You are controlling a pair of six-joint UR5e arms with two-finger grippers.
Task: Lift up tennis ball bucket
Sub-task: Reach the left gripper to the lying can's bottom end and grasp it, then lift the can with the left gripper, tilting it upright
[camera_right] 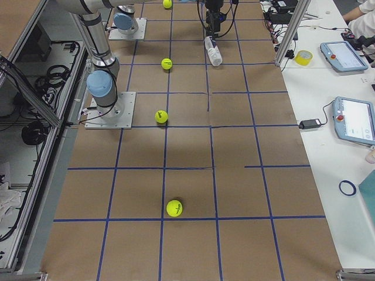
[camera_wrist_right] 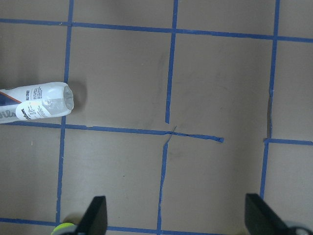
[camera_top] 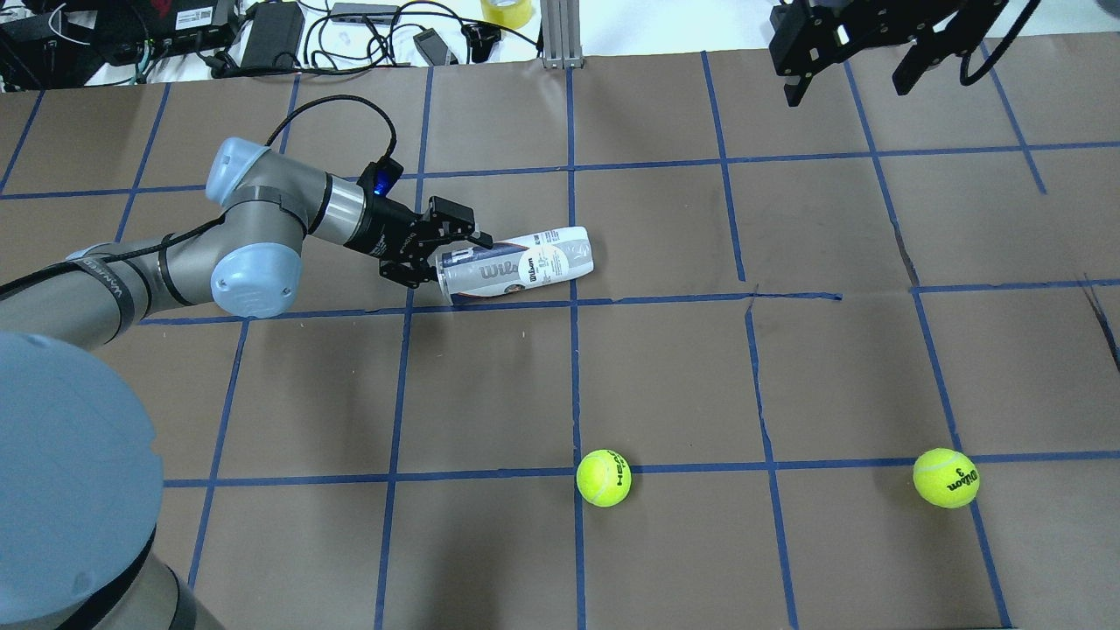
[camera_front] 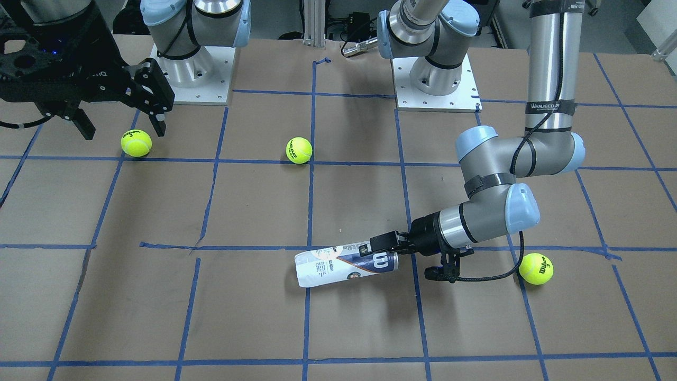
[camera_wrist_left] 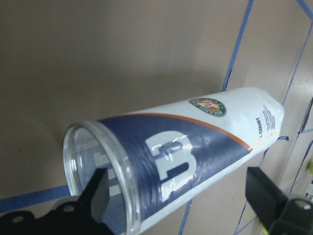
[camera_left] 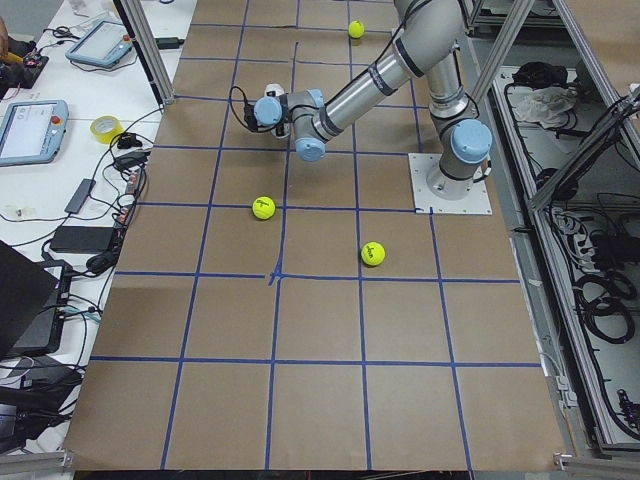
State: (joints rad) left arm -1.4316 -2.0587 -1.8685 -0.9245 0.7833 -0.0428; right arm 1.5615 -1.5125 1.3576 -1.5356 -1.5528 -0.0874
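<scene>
The tennis ball bucket (camera_top: 516, 265) is a clear can with a white-and-navy Wilson label. It lies on its side on the brown table, its open end toward my left arm. It also shows in the front view (camera_front: 346, 264) and the left wrist view (camera_wrist_left: 195, 142). My left gripper (camera_top: 437, 248) is open and low at the can's open end. One finger (camera_wrist_left: 98, 196) is at the rim, the other (camera_wrist_left: 264, 196) stands well clear of the can. My right gripper (camera_top: 862, 74) is open, empty and raised far from the can, which sits at the left edge of the right wrist view (camera_wrist_right: 36, 105).
Five yellow-green tennis balls lie loose on the table, among them one near the middle (camera_top: 604, 478), one on the robot's right (camera_top: 946, 478), one close behind my left arm's wrist (camera_front: 536, 268). Blue tape lines grid the brown table. The arm bases (camera_front: 436, 79) stand at the robot's edge.
</scene>
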